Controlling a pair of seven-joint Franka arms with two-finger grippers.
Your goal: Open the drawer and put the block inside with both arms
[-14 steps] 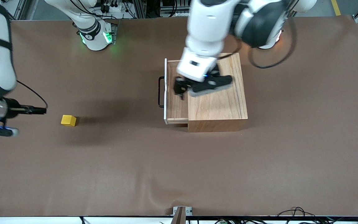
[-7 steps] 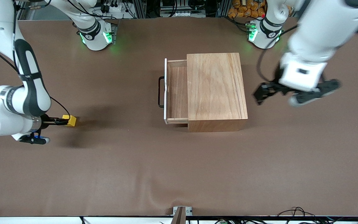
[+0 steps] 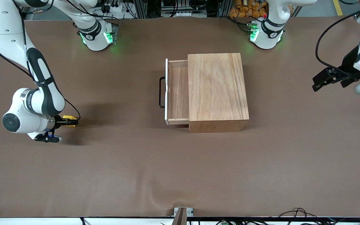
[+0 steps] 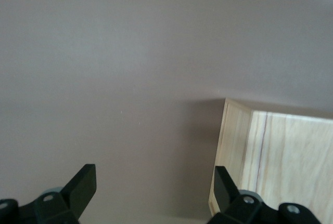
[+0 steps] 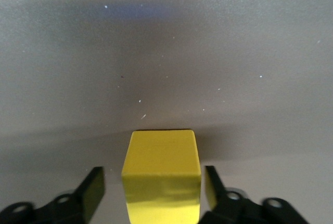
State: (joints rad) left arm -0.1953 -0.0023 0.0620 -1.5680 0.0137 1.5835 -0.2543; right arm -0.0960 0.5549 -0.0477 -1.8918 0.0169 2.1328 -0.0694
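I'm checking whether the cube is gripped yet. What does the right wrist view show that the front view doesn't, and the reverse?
Only the right wrist view shows a visible gap between each finger of the right gripper and the block between them. Only the front view shows the drawer pulled out of the wooden box, and the left gripper waiting open over the table. Both show block and gripper.

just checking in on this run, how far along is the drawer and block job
Done: the drawer stands pulled out of the wooden box, and the left hand hangs open, waiting off the box's end. In hand: the right hand straddles the block on the table, not visibly gripping. Left: lifting it and placing it inside.
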